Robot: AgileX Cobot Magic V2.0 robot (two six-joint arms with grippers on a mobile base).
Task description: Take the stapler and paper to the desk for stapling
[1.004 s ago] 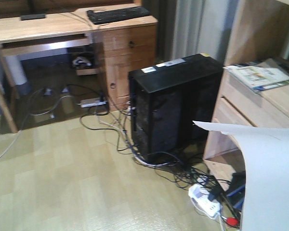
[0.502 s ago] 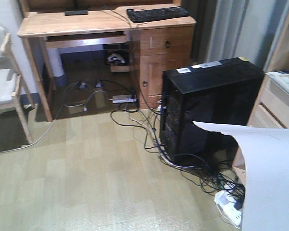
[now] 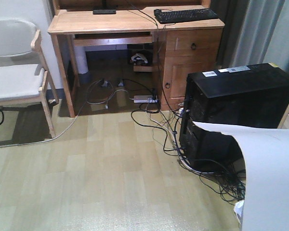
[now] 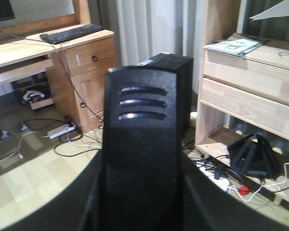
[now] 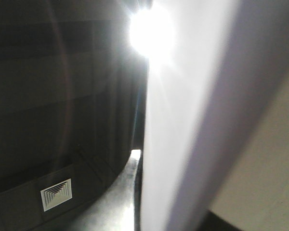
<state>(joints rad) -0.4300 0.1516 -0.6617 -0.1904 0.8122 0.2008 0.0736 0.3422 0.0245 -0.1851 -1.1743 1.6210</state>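
Home study: desk, keyboard, PC tower, floor cables, chair.

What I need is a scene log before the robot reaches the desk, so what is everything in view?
desk: 1, honey wood, against far wall
keyboard: 1, black, right side of desk top
chair: 1, wooden frame with pale seat, left of desk
computer tower: 1, black, on floor right of desk
cables: many, black and white, on floor under desk and round tower
shelf unit: 1, pale wood, right in left wrist view
booklet: 1, printed, on top of shelf unit
paper: 1, white, curled upright, right foreground
stapler: 1, black, probably the ribbed body filling left wrist view
left jaws, right jaws: hidden, state unclear
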